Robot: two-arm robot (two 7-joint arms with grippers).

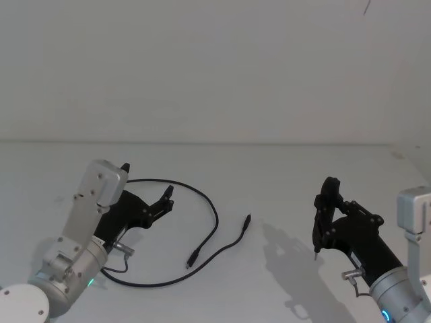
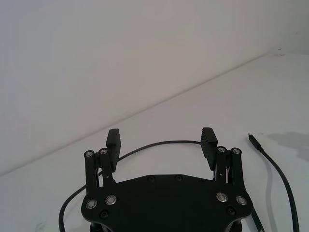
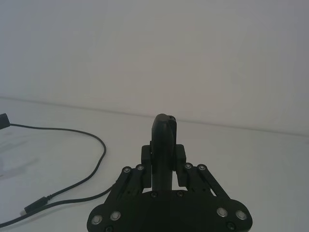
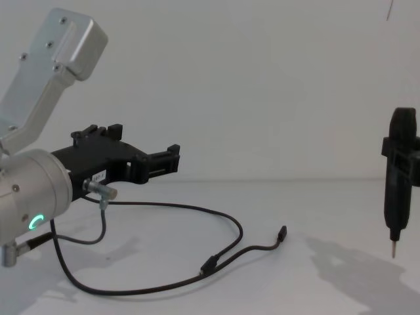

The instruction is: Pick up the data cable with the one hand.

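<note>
The data cable (image 1: 217, 219) lies on the white table in a loose loop, thin and black, with one plug (image 1: 248, 221) near the middle and the other (image 1: 193, 259) just in front of it. My left gripper (image 1: 145, 183) hovers open above the loop's left side. In the left wrist view the cable (image 2: 270, 164) arcs across just beyond the spread fingers (image 2: 209, 137) of the left gripper (image 2: 161, 138). From the chest the left gripper (image 4: 147, 147) is clearly above the cable (image 4: 237, 230). My right gripper (image 1: 331, 214) is off to the right, shut on a black pen-shaped tool (image 3: 164, 128).
The pen-shaped tool (image 4: 401, 170) hangs tip down above the table at the right. A thin grey wire with a metal plug (image 4: 98, 191) dangles from my left wrist. The white table (image 1: 283, 175) meets a plain wall behind.
</note>
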